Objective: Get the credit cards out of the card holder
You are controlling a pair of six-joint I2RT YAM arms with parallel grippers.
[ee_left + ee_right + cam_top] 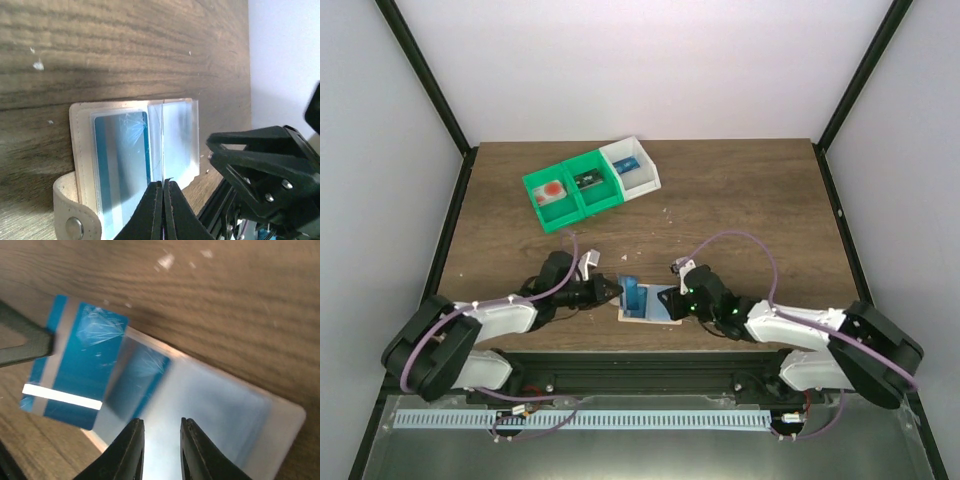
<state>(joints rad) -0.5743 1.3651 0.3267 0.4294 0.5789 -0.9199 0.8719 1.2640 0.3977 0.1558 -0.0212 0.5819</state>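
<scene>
The tan card holder lies open on the table between the arms, its clear sleeves up. My left gripper is shut on the edge of a blue credit card, which stands up from the holder. In the left wrist view the shut gripper pinches the card edge-on; another blue card lies in a sleeve of the holder. In the right wrist view the held card has a white stripe. My right gripper is open, its tips low over the holder's sleeve.
Two green bins and a white bin stand at the back left of the table, with small items inside. The holder's snap tab sticks out near the table's front edge. Black frame posts stand at the sides.
</scene>
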